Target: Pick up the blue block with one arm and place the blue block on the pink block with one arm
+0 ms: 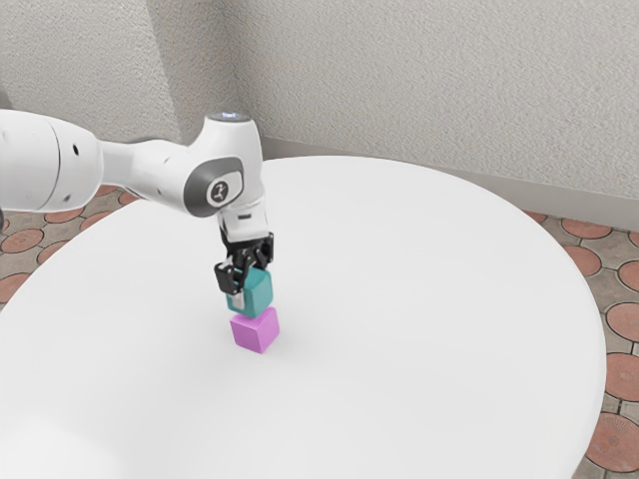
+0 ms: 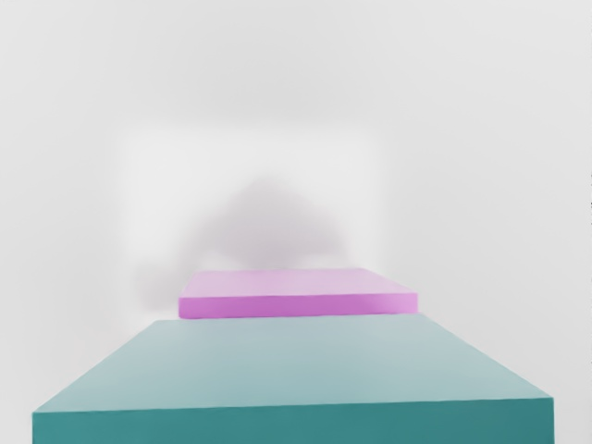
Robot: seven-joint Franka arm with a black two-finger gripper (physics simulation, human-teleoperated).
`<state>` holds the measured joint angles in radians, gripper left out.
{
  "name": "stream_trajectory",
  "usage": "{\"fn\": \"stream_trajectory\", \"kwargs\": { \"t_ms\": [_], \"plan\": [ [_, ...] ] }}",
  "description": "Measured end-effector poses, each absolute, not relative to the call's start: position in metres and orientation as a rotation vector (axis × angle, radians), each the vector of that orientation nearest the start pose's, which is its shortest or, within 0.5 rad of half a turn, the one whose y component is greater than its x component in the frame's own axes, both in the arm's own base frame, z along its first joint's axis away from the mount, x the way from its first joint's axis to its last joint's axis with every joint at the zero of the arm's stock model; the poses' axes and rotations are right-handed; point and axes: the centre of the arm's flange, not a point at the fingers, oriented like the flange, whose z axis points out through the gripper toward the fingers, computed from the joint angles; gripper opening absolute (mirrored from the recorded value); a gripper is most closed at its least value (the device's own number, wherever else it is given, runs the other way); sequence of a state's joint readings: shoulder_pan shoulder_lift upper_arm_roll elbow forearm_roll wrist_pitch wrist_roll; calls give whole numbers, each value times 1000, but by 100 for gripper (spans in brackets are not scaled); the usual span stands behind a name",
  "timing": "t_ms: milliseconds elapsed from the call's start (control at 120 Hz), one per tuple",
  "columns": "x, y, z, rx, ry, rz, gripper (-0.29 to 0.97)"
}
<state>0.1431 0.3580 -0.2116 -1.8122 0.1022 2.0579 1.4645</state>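
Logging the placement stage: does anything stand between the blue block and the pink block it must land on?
Nothing visible does. The pincer is shut on the blue block, which hangs directly over the pink block on the table. Whether the two blocks touch yet, I cannot tell.

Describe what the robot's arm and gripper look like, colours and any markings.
The arm is glossy white with rounded, tube-like segments. A grey round cap with a small white emblem covers one joint, and a blue light tops it. The two-finger gripper is black.
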Motion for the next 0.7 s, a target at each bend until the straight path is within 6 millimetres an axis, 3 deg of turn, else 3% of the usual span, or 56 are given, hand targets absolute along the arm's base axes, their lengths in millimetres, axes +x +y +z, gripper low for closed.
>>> {"fn": "stream_trajectory", "kwargs": {
  "t_ms": [175,475,575,700],
  "plan": [
    [625,-27,337,-2252,2275,141,38],
    [623,-28,340,-2245,2293,134,60],
    [614,-32,374,-2223,2276,86,63],
    [587,-43,471,-2174,2219,-34,65]
  ]
}}
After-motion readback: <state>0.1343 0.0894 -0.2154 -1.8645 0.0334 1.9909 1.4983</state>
